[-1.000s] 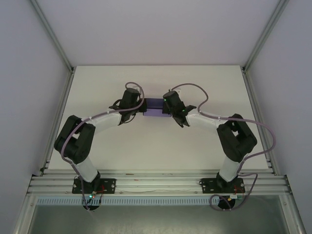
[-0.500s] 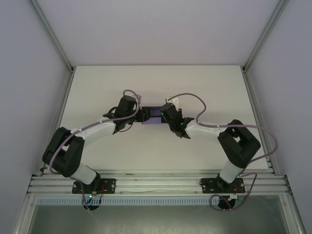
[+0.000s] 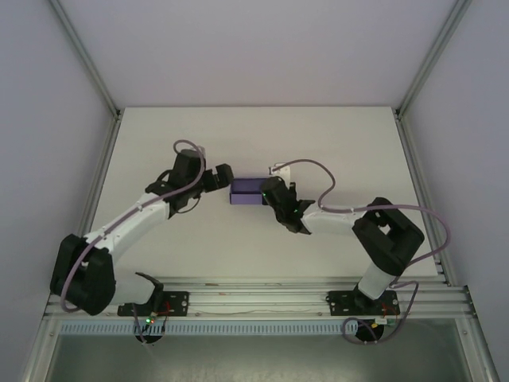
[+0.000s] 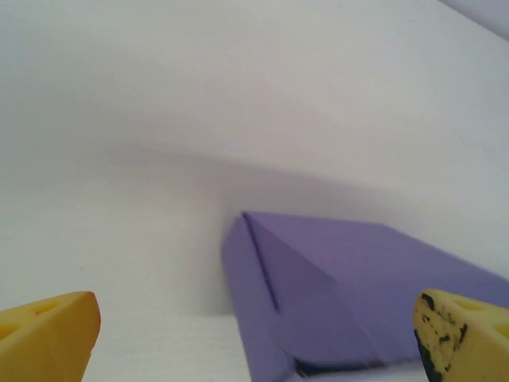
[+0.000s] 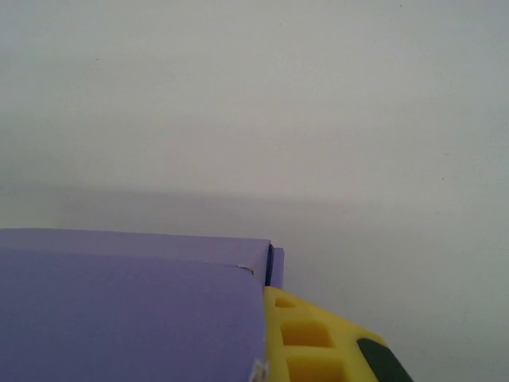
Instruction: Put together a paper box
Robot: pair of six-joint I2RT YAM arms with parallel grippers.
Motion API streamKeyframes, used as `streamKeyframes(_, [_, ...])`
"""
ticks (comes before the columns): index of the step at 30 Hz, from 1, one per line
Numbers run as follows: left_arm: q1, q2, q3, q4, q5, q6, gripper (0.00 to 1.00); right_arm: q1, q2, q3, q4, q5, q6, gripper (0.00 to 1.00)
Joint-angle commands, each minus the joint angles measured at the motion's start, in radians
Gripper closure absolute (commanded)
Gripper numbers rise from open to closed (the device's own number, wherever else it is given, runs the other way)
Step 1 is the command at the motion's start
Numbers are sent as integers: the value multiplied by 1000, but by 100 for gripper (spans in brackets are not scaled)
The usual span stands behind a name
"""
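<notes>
Box (image 3: 245, 191) hangs at the tip of the right gripper (image 3: 269, 193), which is closed on its right end. In the right wrist view one yellow finger (image 5: 314, 342) lies flat against the card edge, and the other finger is hidden behind the box. A second ago the box was farther from the arm bases, with both grippers on its ends. Since then it has come nearer the bases and a little leftward together with the right gripper.

The left gripper (image 3: 223, 177) has let go and drawn back to the left, with its arm stretched higher and longer than before. It is now spread wide. In the left wrist view its two yellow fingertips (image 4: 48, 334) stand far apart, and the box's left end is just ahead, between them.

The box is thin, matte purple card, a flat rectangular shape with crisp folded edges. One diagonal crease runs across the end flap nearest the left gripper, and a dark slit shows where that flap is not fully tucked. The worktop (image 3: 334, 143) is plain, smooth white. The right fingertip's yellow pad is scuffed with black.
</notes>
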Motion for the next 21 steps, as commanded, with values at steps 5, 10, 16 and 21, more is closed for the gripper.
streamKeyframes(5, [49, 239, 128, 73, 127, -76, 0, 51, 30, -56, -63, 49, -31, 98])
streamKeyframes(10, [51, 367, 187, 96, 229, -55, 9, 84, 40, -64, -65, 93, -54, 95])
streamKeyframes(16, [50, 416, 90, 207, 310, -72, 25, 91, 24, -82, -62, 101, -35, 90])
streamKeyframes(21, [50, 449, 2, 317, 355, -94, 38, 99, -14, -111, -60, 59, -32, 84])
